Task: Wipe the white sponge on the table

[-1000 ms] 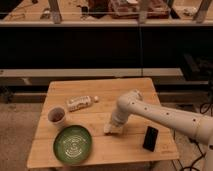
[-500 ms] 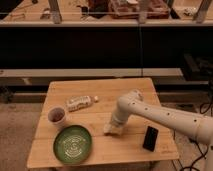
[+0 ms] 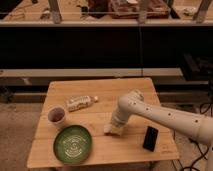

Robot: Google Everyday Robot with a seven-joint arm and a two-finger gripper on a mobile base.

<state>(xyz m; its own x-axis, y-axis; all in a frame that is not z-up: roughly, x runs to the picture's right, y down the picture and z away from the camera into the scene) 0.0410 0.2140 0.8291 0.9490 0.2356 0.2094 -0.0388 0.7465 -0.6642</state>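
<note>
The white sponge [image 3: 113, 130] is a small off-white pad lying flat on the light wooden table [image 3: 102, 150], near the middle of the front half. My gripper [image 3: 115, 125] reaches in from the right on a white arm and points down right onto the sponge, holding it between its fingers. The gripper covers most of the sponge's top.
A green plate [image 3: 73, 144] lies at the front left. A cup [image 3: 57, 116] stands left of centre. A white labelled bottle [image 3: 80, 103] lies on its side behind it. A black phone [image 3: 150, 138] lies at the front right. Dark shelving stands behind the table.
The gripper and the sponge under it have stayed in place on the tabletop. The other objects have not moved.
</note>
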